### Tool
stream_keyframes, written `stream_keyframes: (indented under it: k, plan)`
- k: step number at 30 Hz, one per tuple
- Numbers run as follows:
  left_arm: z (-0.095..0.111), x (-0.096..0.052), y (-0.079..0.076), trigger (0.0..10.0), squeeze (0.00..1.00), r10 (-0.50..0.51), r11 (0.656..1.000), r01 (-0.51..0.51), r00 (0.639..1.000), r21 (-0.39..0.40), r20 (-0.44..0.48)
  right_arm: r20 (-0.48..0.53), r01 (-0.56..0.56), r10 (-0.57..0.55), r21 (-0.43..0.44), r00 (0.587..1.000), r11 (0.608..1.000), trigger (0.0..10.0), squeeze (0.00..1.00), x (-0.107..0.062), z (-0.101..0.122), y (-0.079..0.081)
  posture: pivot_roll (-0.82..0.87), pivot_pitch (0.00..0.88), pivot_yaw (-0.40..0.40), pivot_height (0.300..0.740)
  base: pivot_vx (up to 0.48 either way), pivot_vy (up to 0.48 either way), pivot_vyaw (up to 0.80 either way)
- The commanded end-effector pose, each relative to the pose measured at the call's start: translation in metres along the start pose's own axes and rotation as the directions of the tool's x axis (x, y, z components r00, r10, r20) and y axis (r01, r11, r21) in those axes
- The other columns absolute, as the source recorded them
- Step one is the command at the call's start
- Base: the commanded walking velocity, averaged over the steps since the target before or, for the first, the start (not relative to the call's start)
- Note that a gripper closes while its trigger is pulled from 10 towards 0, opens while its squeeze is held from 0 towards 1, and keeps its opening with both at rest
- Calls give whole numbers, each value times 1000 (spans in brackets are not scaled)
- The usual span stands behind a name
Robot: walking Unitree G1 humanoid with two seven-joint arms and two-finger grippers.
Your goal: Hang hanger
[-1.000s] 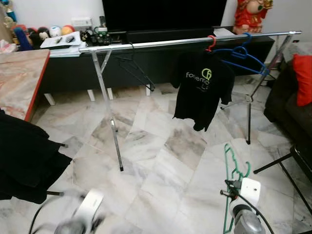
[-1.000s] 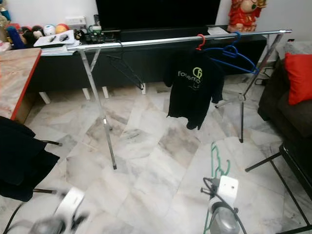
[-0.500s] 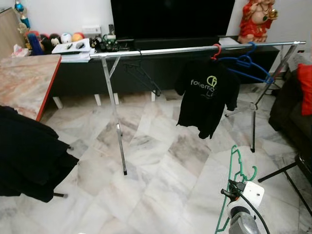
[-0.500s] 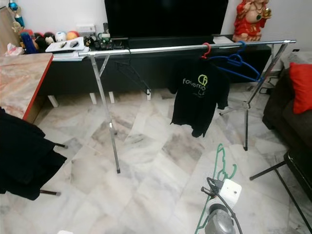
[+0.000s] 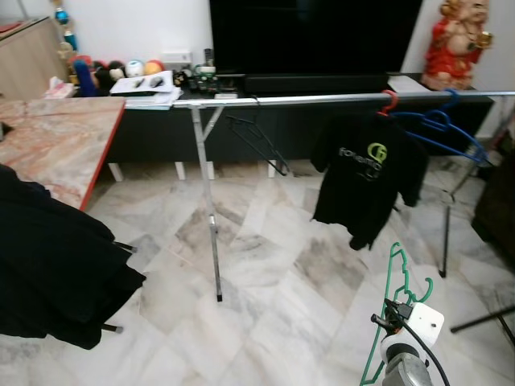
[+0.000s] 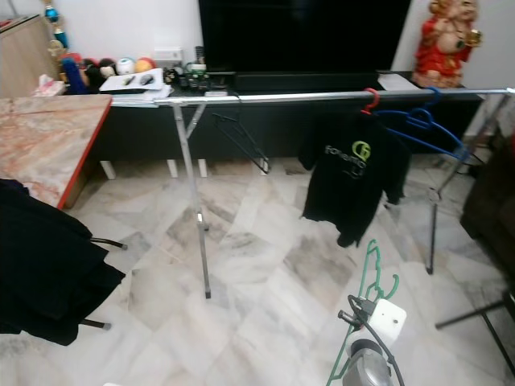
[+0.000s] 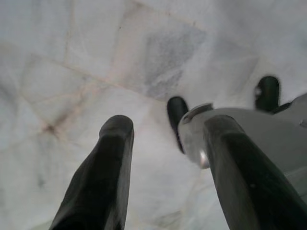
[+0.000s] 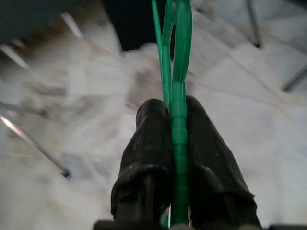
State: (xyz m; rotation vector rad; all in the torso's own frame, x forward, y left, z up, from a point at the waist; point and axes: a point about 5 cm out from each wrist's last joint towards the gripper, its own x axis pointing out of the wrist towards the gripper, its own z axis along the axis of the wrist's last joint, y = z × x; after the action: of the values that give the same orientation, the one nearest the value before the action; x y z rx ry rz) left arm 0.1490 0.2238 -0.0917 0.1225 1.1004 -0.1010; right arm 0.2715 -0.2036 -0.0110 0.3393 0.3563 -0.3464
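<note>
Green plastic, the hanger stands near the lower right of the scene, its hook pointing right, held low over the marble floor by the right gripper, whose two black fingers are pressed together on the hanger's thin bar. The right arm's silver wrist and white camera block sit just beside the hanger's lower part. Farther off, a long silver rail runs from left to right across the room on slanted metal legs. On it, toward the right, a black T-shirt with a green and white logo hangs from a red hanger; just right of that hangs a bare blue hanger, and left of the shirt a bare black hanger. Beyond the rail stand a low dark cabinet and a large black screen, with a red and gold figurine at the far right and small toys and papers at the far left. A marble-patterned table top with a red edge lies at the left, and dark cloth is draped at the near left. The left gripper hangs pointing down at the floor, its fingers set well apart with nothing between them, beside a silver part of the robot and its black feet.
</note>
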Motion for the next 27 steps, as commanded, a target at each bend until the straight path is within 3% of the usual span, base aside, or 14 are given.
stream_keyframes:
  k: [1, 22, 27]
  plan:
    - [3, 2, -6, 10000, 0, -18, 1000, 18, 1000, 11, 4, 9, 15, -15, -19, 1000, 1000, 10000, 0, 0, 3, -8, -5, 0, -11, 740, 398, 0, 0]
    - [4, 1, -2, 10000, 0, -1, 1000, 1, 1000, -6, 10, 35, 0, 2, -52, 999, 999, 10000, 0, 8, 19, -4, 4, 88, -14, 740, 405, 0, 0]
    - [-7, -2, 5, 10000, 0, 13, 1000, -14, 1000, -23, -8, 20, -29, 31, -71, 999, 997, 10000, 0, 12, 24, 3, 18, 106, -18, 740, 409, 0, 0]
